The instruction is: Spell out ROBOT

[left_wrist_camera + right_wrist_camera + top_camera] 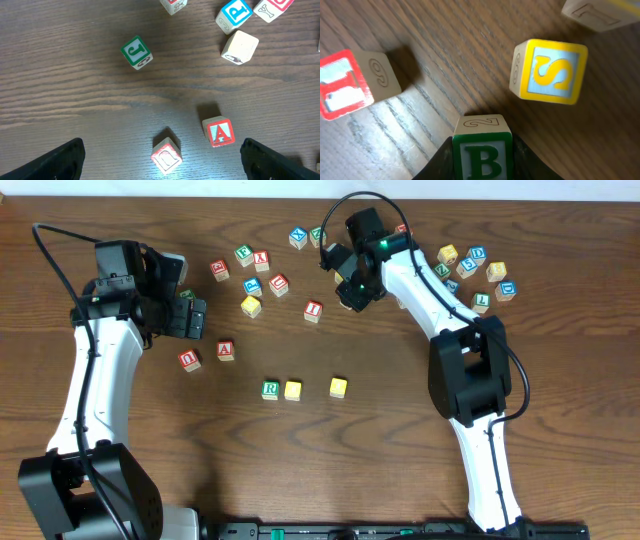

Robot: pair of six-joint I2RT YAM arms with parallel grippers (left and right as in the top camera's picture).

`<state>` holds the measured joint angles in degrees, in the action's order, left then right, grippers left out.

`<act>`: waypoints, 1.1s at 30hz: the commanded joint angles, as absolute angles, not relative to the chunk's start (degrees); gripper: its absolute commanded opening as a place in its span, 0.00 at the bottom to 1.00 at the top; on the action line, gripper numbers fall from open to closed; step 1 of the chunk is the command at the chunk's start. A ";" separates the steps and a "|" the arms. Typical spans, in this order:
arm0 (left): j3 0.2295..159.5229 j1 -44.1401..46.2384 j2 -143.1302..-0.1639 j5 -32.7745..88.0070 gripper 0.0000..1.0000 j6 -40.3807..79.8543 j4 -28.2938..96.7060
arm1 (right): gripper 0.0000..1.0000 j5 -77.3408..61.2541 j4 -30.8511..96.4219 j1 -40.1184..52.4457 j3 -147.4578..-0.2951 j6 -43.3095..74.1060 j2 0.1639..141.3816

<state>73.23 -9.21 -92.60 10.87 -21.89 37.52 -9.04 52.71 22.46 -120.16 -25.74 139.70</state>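
A green R block (270, 389), a yellow block (292, 389) close beside it and another yellow block (338, 387) form a row at mid-table with a gap between the yellow ones; their letters are unreadable. My right gripper (352, 292) is closing on a green B block (481, 152) on the table, between a red block (350, 85) and a yellow S block (549, 71). My left gripper (193, 320) is open and empty, above a red U block (166, 155) and a red A block (218, 132).
Loose letter blocks lie scattered across the back of the table: a green J block (136, 51), a blue P block (234, 13), a plain-faced block (240, 46), a red I block (314, 311), and a cluster at the far right (478, 272).
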 commanded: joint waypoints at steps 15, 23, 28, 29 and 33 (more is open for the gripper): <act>74.48 -9.15 -93.25 11.53 0.98 -22.22 37.69 | 0.24 -9.58 61.36 22.59 -136.14 -23.77 139.72; 74.48 -9.15 -93.25 11.53 0.98 -22.22 37.69 | 0.23 -11.22 62.54 22.59 -136.35 -22.68 139.72; 74.48 -9.15 -93.25 11.53 0.98 -22.22 37.69 | 0.22 -11.62 63.83 22.61 -136.35 -21.85 139.72; 74.48 -9.15 -93.25 11.53 0.98 -22.22 37.69 | 0.22 -11.73 64.16 22.59 -136.35 -21.85 139.65; 74.48 -9.15 -93.25 11.53 0.97 -22.22 37.69 | 0.22 -12.40 63.99 22.50 -136.33 -21.89 138.26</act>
<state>73.23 -9.21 -92.60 10.87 -21.91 37.52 -10.96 64.14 22.46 -135.17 -22.81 139.70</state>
